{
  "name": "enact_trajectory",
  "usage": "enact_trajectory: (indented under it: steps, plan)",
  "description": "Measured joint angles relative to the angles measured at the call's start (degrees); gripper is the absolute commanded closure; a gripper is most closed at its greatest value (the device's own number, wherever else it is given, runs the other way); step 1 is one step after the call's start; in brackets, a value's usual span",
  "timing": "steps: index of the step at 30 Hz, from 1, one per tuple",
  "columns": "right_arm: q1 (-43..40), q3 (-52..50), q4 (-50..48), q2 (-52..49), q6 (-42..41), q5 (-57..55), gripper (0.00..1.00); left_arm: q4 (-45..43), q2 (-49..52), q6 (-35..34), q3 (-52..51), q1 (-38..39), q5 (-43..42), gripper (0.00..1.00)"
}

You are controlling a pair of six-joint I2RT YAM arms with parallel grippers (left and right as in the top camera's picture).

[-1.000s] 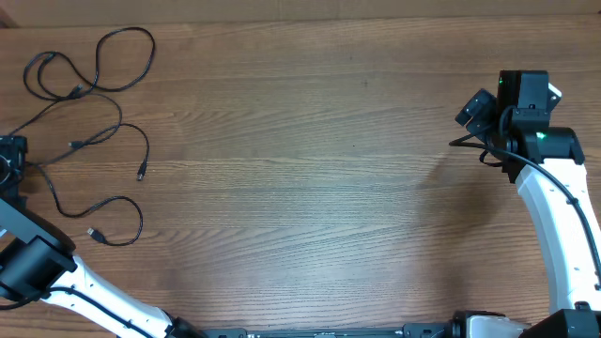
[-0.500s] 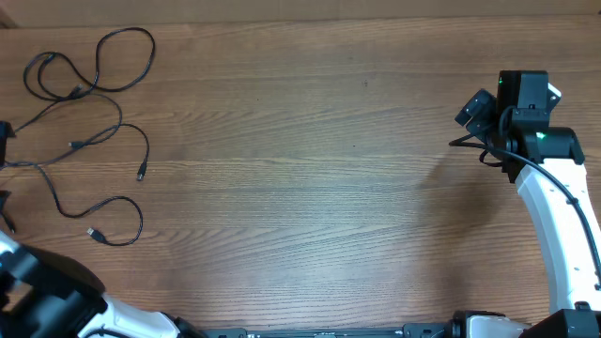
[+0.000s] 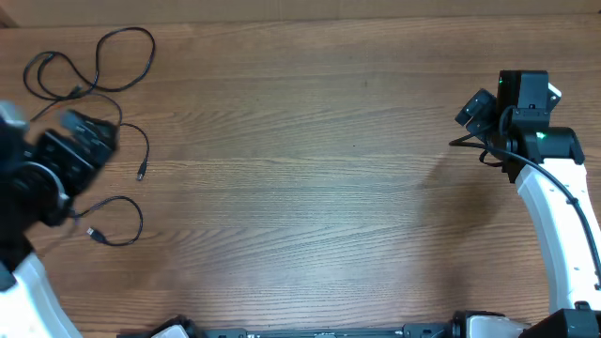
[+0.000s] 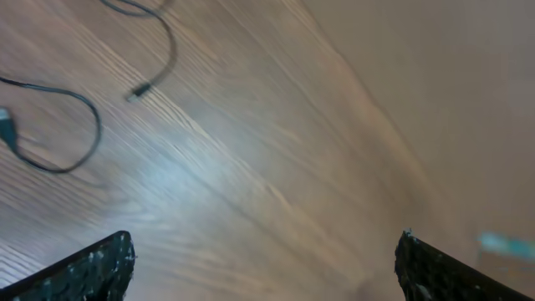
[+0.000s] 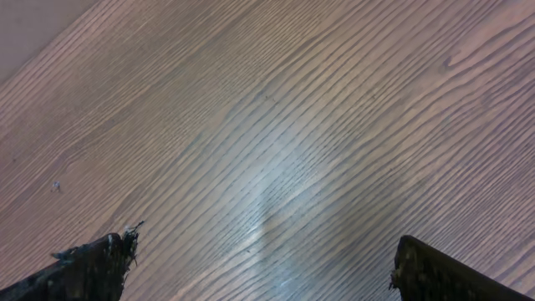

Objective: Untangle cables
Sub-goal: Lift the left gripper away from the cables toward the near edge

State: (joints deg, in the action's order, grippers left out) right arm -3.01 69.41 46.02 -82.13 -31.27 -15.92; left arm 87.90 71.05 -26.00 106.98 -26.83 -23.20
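Thin black cables [image 3: 105,56] lie in loose curvy strands at the table's far left, with small plug ends [image 3: 141,175]. A lower loop [image 3: 127,221] ends in a plug [image 3: 93,232]. My left gripper [image 3: 80,136] hovers blurred over the strands, open and empty; the left wrist view [image 4: 263,267] shows its fingers wide apart and a cable loop [image 4: 84,117] with a plug [image 4: 138,90] at upper left. My right gripper [image 3: 474,108] is open and empty at the far right; the right wrist view [image 5: 263,263] shows only bare wood between its fingers.
The wooden table [image 3: 310,188] fills the view. Thicker black wires [image 3: 470,143] hang by the right arm's wrist. The white right arm [image 3: 559,216] runs down the right edge, the left arm [image 3: 28,282] down the left edge.
My left arm has swung in from the left edge and risen over the cables, now blurred with motion. The cables and the right arm have not moved.
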Motion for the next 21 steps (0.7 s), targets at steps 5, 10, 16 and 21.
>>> enact_trajectory:
  steps: [5, 10, 16, 21]
  plan:
    - [0.0, 0.0, 0.02, 0.0, 0.02, 0.04, 0.0, 0.0, -5.6, 1.16, -5.51, 9.03, 1.16, 0.0]
    - [0.0, 0.0, 0.02, 0.0, 0.02, 0.04, 0.0, -3.52, -12.33, 1.14, -16.15, 13.16, 1.18, 0.0]
    - [-0.02, 0.0, -0.02, 0.0, 0.02, 0.02, 0.0, -9.6, -22.77, 1.11, -31.5, 13.35, 1.09, 0.0]
    - [0.0, 0.0, 0.02, 0.0, 0.04, 0.0, 0.0, -12.66, -32.02, 2.16, -38.4, 13.35, 0.44, 0.02]
